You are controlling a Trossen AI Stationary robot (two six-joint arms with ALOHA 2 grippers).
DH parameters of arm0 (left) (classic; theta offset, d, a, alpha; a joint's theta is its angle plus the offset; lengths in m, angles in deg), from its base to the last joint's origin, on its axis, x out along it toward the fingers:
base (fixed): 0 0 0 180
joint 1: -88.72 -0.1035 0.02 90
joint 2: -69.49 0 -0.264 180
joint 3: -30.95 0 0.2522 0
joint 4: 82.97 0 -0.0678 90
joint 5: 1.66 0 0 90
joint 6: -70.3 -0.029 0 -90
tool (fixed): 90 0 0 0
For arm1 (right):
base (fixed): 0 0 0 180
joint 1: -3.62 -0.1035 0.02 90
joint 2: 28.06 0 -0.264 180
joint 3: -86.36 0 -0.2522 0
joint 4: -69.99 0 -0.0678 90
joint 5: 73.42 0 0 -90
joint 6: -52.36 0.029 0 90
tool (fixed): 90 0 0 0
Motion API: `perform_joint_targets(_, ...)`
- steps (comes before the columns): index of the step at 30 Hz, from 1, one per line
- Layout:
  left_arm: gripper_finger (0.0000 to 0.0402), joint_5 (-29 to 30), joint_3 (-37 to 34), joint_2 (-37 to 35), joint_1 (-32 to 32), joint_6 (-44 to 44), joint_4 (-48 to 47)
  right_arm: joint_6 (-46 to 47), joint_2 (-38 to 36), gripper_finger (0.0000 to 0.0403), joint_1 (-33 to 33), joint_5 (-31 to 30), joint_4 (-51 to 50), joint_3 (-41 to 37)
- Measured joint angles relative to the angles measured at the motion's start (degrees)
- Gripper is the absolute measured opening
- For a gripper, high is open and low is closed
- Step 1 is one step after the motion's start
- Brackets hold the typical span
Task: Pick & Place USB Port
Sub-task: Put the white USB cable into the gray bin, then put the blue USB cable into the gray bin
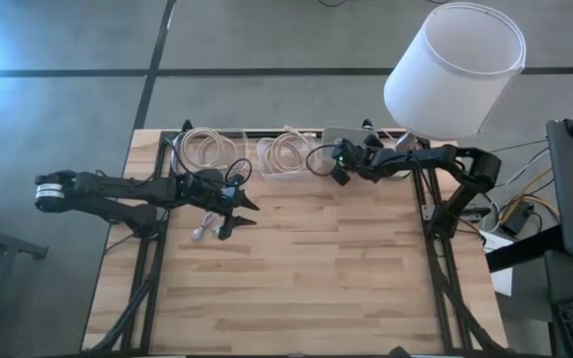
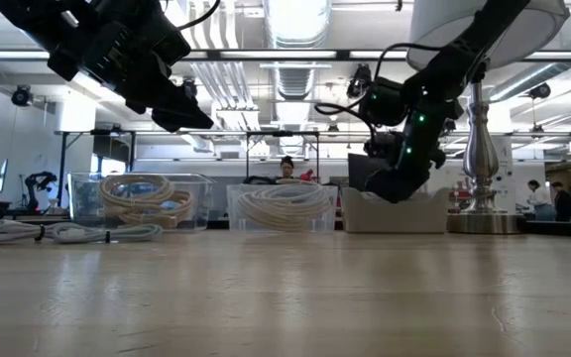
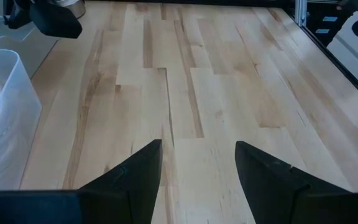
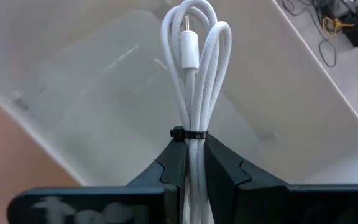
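Observation:
My right gripper (image 4: 189,140) is shut on a bundled white braided USB cable (image 4: 191,81) with a black tie around it and a white plug (image 4: 189,51) at its looped end. It hangs over the pale grey tray (image 4: 303,93) at the table's far edge (image 1: 344,134). My left gripper (image 3: 197,155) is open and raised above bare wood left of centre (image 1: 247,211). Just beside it, toward the table's left, a second white cable bundle (image 1: 207,227) lies flat on the table. My right gripper pinches the cable bundle between its two fingers, right at the black tie (image 4: 188,133). The fingers lie along the bundle, and the loops and plug (image 4: 189,51) stick out past the fingertips. The bundle is lifted clear, above the grey tray's inside.
Two clear bins of coiled white cable (image 1: 205,149) (image 1: 285,154) stand along the far edge, left of the tray (image 2: 395,213). A lamp with a white shade (image 1: 456,70) and metal base (image 2: 484,223) stands at the far right corner. The near half of the table (image 1: 306,288) is bare wood.

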Motion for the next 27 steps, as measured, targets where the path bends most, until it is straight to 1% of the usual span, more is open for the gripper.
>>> perform_joint_targets(7, 0.0206, 0.0, 0.0, 0.0, 0.0, 0.0, 0.0, 2.7, 0.0, 0.0039, 0.4, 3.1, -0.2, 0.0)
perform_joint_targets(10, 0.0206, 0.0, 0.0, 0.0, 0.0, 0.0, 0.0, 3.4, 0.0, 0.0046, 0.4, 3.9, -0.3, 0.0)
perform_joint_targets(20, 0.0206, 0.0, 0.0, 0.0, 0.0, 0.0, 0.0, 4.2, -0.1, 0.0119, 0.4, 3.9, -0.3, 0.0)
perform_joint_targets(27, 0.0206, 0.0, 0.0, 0.0, 0.0, 0.0, 0.0, 4.2, -0.2, 0.0151, 0.4, 3.9, -0.2, 0.0)
